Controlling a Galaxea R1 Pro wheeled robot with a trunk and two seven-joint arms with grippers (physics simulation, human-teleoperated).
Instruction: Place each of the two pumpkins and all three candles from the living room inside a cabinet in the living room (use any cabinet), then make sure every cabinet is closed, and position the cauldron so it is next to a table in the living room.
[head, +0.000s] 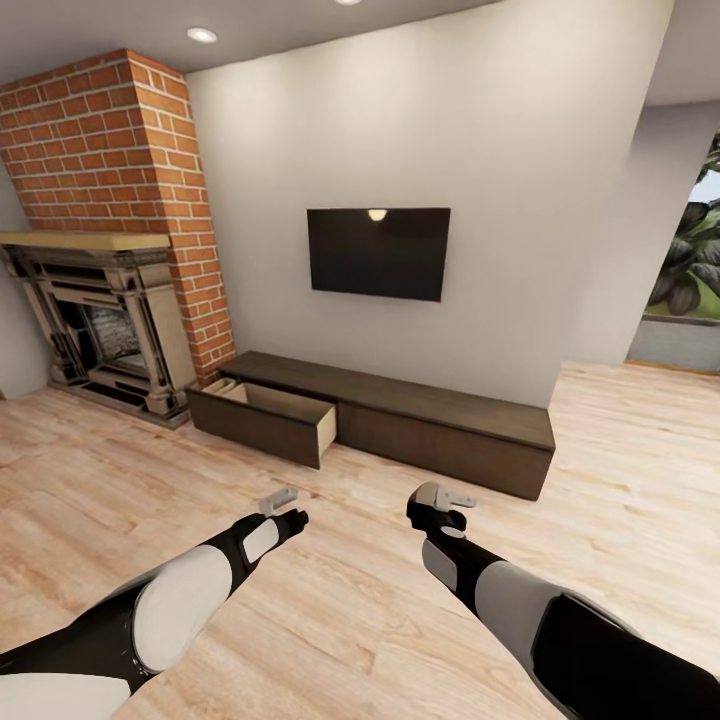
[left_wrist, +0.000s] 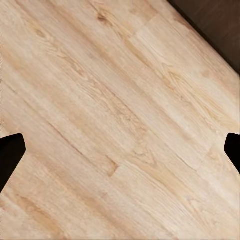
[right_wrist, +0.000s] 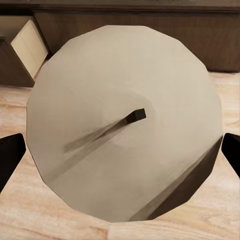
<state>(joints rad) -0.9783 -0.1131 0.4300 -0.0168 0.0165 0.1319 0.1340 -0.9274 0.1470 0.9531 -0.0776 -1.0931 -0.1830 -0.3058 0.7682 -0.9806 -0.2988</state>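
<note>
Ahead, in the head view, the long low dark-brown cabinet (head: 420, 415) stands against the white wall, under a black television (head: 378, 253) that hangs on this wall. Its left drawer (head: 268, 418) is pulled out over the wooden floor (head: 330, 600) and shows pale beige inner walls; I cannot see from here if something lies inside it. The other fronts of the cabinet look closed. To the left of the cabinet stands an ornate beige fireplace (head: 105, 325) with a red brick chimney (head: 120, 150) above it, and at the far right some green plants (head: 695, 260) show behind an opening.

Both arms reach forward over the floor, well apart from the cabinet. The right gripper (head: 440, 500) holds a candle (right_wrist: 125, 135): in the right wrist view the grey-beige round top with its small dark wick (right_wrist: 136, 115) sits between the two dark fingertips (right_wrist: 10, 157), and the jaws stand wide on both sides of it. Behind the candle, in this same view, the open drawer and the dark front of the cabinet are visible. The left gripper (head: 283, 503) holds nothing; in the left wrist view its fingertips (left_wrist: 11, 155) are spread far apart, with bare floor boards between them and a dark corner of the cabinet (left_wrist: 215, 22) at the edge
</note>
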